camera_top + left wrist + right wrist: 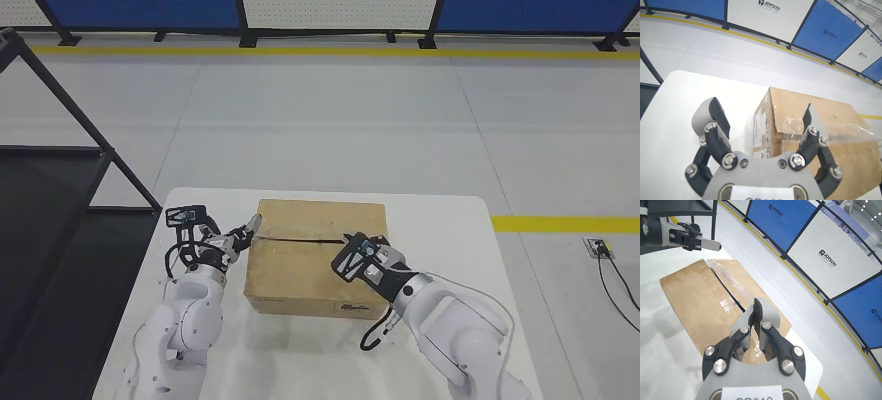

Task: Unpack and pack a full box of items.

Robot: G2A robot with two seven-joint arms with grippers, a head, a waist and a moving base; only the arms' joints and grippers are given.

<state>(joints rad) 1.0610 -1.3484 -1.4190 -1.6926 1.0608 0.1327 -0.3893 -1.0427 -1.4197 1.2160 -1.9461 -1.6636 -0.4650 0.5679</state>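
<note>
The cardboard box (315,258) sat mid-table (440,225) with its flaps down under loose, crinkled tape (730,281), so unpacking had seemingly barely begun, the left gripper (762,105) spread wide at one end, the right gripper (755,303) pinched narrow over the seam, and the end labels (760,125) too small to read.

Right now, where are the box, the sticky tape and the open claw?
box (295,272): top view, its near top flap.
tape (730,280): right wrist view, crinkled strip along the seam.
left gripper (762,101): left wrist view, gap between its open fingertips.
</note>
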